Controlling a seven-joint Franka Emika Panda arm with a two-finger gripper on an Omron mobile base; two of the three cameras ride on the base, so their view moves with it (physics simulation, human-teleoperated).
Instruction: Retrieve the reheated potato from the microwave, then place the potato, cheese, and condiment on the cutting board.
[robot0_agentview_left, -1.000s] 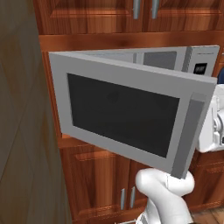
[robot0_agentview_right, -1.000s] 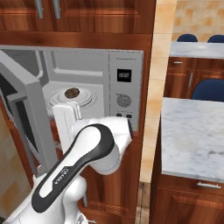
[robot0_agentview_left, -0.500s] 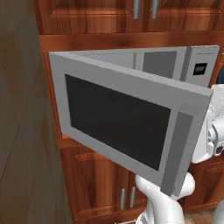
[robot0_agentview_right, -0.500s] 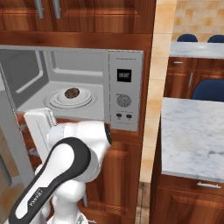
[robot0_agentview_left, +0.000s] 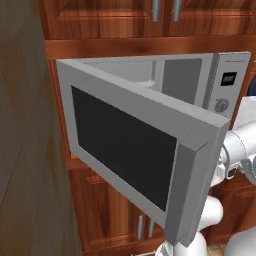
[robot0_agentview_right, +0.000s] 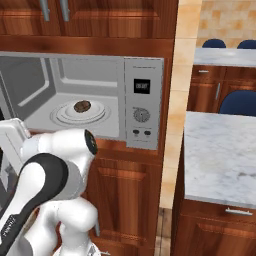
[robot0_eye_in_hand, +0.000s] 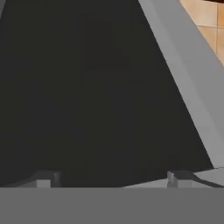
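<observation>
At the far left of the left base view stands a tall dark tiled wall, and just beside it the microwave's door swings wide toward the camera, its dark glass window framed in silver-grey. Behind the door the microwave sits in a recess among reddish-brown wooden cabinets, with its control panel at the right end of the box, showing a small dark display above a round knob.

In the right base view the cavity lies open. The potato, a small dark brown lump, rests on the round white turntable plate in the middle of the oven floor. To the right of the cavity is the control panel again, with display, knob and two small buttons below. Below the microwave are more wooden cabinet doors. The white arm bends up at the lower left of this view, in front of the cabinet and below the cavity. Further right a tan tiled column divides the wall, and beyond it a pale marble tabletop lies over wooden drawers, with blue chair backs behind.

In the hand view the tool faces the door's dark glass at close range, its two finger tips spread wide apart with nothing between them.
</observation>
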